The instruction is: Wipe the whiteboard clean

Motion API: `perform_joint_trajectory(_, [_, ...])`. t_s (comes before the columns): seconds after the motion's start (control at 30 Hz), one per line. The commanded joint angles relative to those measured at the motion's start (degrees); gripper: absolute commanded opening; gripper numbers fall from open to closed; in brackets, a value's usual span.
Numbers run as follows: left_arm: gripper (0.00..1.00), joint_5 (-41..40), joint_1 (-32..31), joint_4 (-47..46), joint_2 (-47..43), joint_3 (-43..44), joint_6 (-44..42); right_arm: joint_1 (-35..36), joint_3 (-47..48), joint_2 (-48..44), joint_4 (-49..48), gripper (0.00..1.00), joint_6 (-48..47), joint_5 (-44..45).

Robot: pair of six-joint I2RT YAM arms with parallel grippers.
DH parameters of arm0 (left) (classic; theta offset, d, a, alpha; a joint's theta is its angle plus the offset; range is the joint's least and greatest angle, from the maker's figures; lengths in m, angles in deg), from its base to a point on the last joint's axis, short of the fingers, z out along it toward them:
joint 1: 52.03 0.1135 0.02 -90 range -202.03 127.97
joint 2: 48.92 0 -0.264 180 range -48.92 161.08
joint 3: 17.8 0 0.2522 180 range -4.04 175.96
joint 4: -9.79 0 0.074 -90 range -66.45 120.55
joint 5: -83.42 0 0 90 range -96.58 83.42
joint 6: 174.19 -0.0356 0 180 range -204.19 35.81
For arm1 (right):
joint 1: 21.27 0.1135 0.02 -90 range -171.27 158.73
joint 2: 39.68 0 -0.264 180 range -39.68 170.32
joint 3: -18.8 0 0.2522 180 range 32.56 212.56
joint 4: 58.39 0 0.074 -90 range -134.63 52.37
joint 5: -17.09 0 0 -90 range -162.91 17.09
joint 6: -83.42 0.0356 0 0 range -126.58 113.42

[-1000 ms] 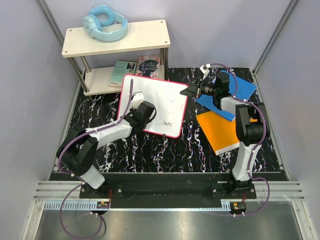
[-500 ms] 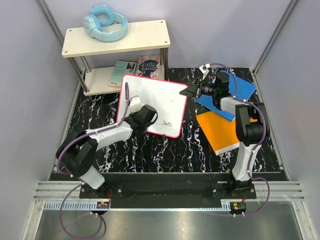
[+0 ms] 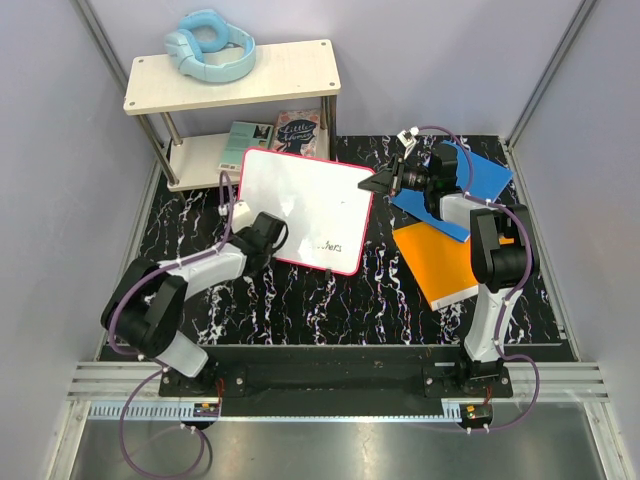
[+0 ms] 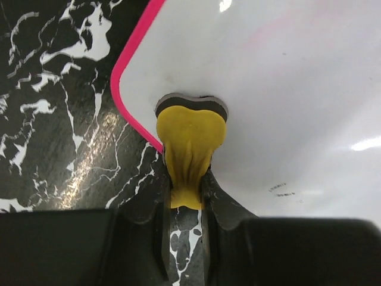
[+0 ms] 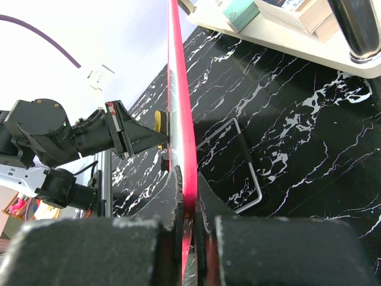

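The whiteboard (image 3: pixel 310 195), white with a red-pink border, is propped at a tilt in the middle of the table. Dark handwriting (image 3: pixel 333 245) remains near its lower right edge. My left gripper (image 3: pixel 266 232) is shut on a yellow eraser pad (image 4: pixel 190 134) with a dark felt face, pressed on the board's lower left corner (image 4: pixel 137 113). My right gripper (image 3: pixel 384 183) is shut on the board's right edge, seen edge-on in the right wrist view (image 5: pixel 181 119). The left gripper (image 5: pixel 122 137) also shows in that view, against the board's face.
A blue book (image 3: pixel 470 185) and an orange book (image 3: pixel 440 262) lie at the right under the right arm. A two-level shelf (image 3: pixel 230 75) at the back left carries blue headphones (image 3: pixel 210 45) and books (image 3: pixel 298 132). A wire stand (image 5: pixel 238 173) lies behind the board.
My left gripper has slid the eraser left across the board, from its lower middle to its lower left corner. The right gripper and the board have not moved.
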Motion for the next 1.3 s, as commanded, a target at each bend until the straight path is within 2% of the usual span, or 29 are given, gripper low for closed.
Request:
perform_joint_trajectory(0.0, [0.0,1.0,-3.54,-11.49,1.68,5.32,-7.01,2.69,-0.53,-1.23,-0.64,0.0,-5.8,-6.11])
perform_joint_trajectory(0.13, [0.0,0.9,-6.36,-13.62,3.78,7.43,-11.14,2.61,-0.45,-1.14,-0.64,0.0,-5.63,-6.02])
perform_joint_trajectory(0.4, [0.0,5.3,-10.67,-16.6,9.67,12.18,-12.29,2.69,-0.45,-1.14,-0.55,0.0,-5.89,-6.11])
perform_joint_trajectory(0.7, [0.0,10.39,-21.91,-17.84,19.16,21.32,-19.93,2.69,-0.62,-1.4,-0.46,0.0,-5.89,-5.93])
perform_joint_trajectory(0.93, [0.0,12.77,-26.93,-18.1,22.6,23.43,-18.45,2.61,-0.53,-1.31,-0.55,0.0,-5.8,-5.93])
perform_joint_trajectory(1.17, [0.0,11.9,-29.39,-16.61,26.2,29.14,-18.8,2.69,-0.45,-1.14,-0.55,0.0,-5.8,-6.02])
perform_joint_trajectory(1.27, [0.0,6.81,-29.22,-15.47,25.42,30.64,-19.06,2.69,-0.45,-1.14,-0.55,0.0,-5.8,-6.02])
